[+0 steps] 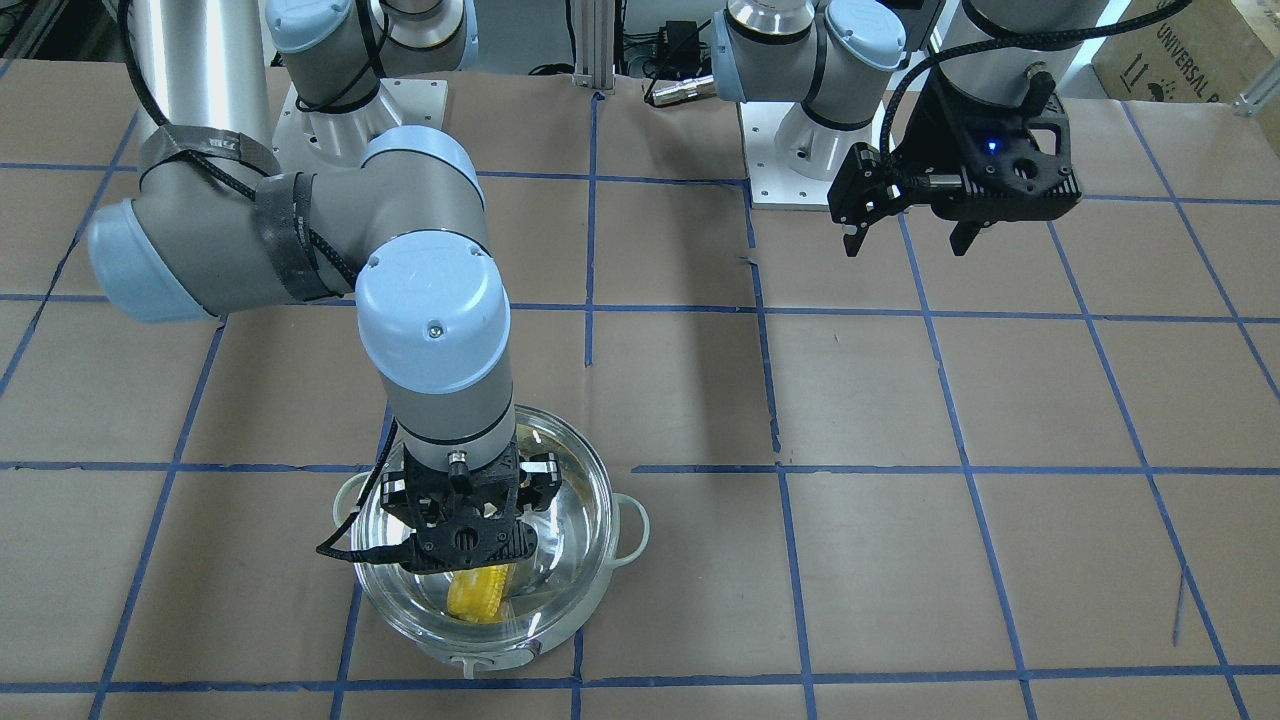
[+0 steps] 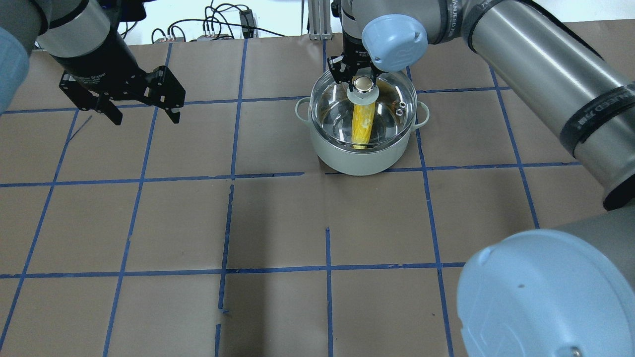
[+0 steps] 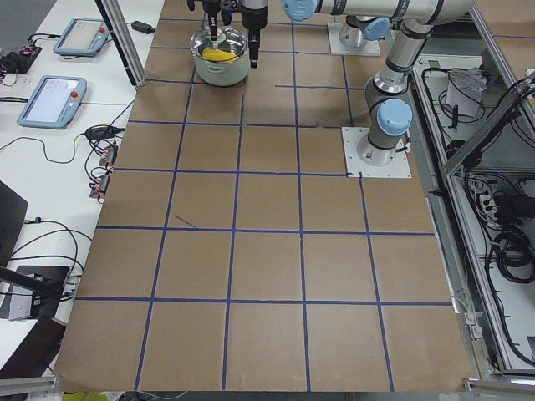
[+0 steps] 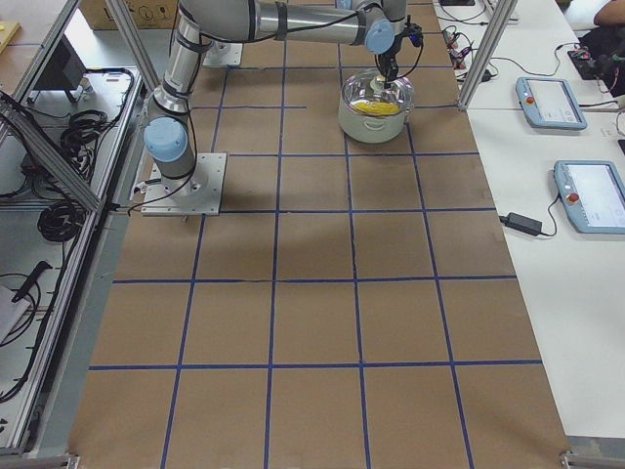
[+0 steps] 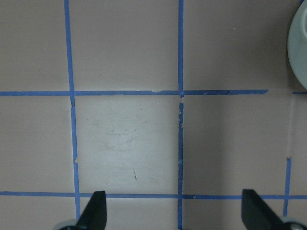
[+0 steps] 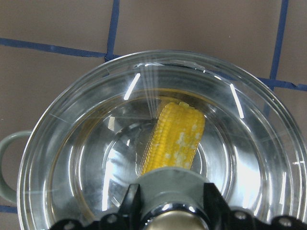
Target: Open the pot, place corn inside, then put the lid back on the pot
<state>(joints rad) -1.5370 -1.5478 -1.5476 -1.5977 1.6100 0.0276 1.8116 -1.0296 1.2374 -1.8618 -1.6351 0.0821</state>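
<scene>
Yellow husk-free ear of corn (image 2: 363, 121): lies flat on the shiny bottom of the round steel pot with the pale mint outer body (image 2: 357, 158). One end is under the centre, the other near the pot wall.

Clear glass dome lid (image 2: 392, 94): sits on the pot rim and looks level all round. The corn is plainly seen through it.

Beige round knob (image 2: 364, 85) with a silver top: at the lid's centre.

Right gripper (image 2: 361, 78): directly over the pot, pointing straight down. Its two black fingers (image 6: 130, 207) stand close against opposite sides of the knob, pinching it. From the wrist view I cannot judge how firmly they bear on it.

Pot position: on the brown paper-covered table with a blue tape grid (image 2: 278, 223), on the far side from the robot's base and on the right arm's half. It sits across a tape line. Both loop handles point out sideways.

Left gripper (image 2: 146, 119): hangs above bare paper on the other half of the table, well apart from the pot. Its fingers are spread wide with nothing between them, and its wrist view catches only the edge of the pot at the upper right corner.
</scene>
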